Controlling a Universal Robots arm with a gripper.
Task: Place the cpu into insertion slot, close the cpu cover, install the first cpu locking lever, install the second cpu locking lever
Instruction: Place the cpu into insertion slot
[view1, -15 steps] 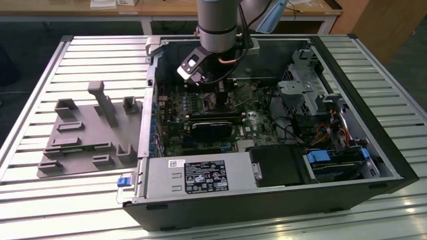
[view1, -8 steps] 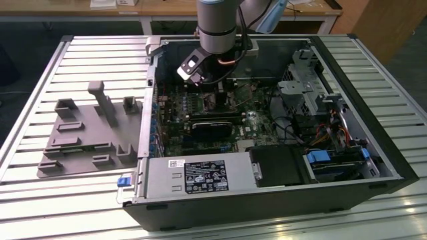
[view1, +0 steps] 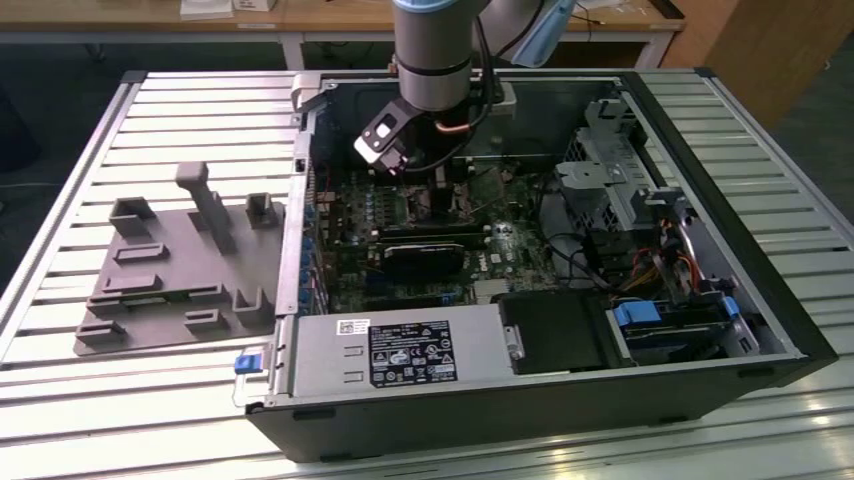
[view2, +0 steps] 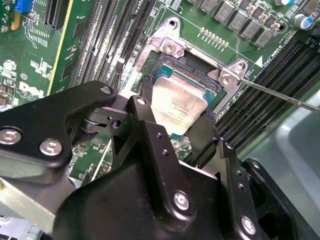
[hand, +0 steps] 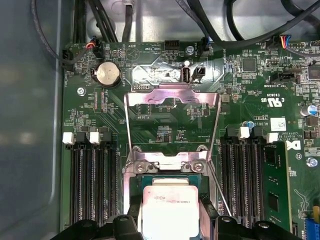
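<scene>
Jaws grip the faintly printed cpu above the insertion slot.

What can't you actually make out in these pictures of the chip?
- The insertion slot contacts: second wrist view, covered by the cpu.
- One cpu edge: first wrist view, cut off by the picture's edge.
- Whether the cpu is seated: both wrist views, the end effector hides its sides.

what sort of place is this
Likely a robotics lab bench: an open computer case sits on a slatted metal table, wooden desks stand behind, and the gripper holds the cpu.
</scene>
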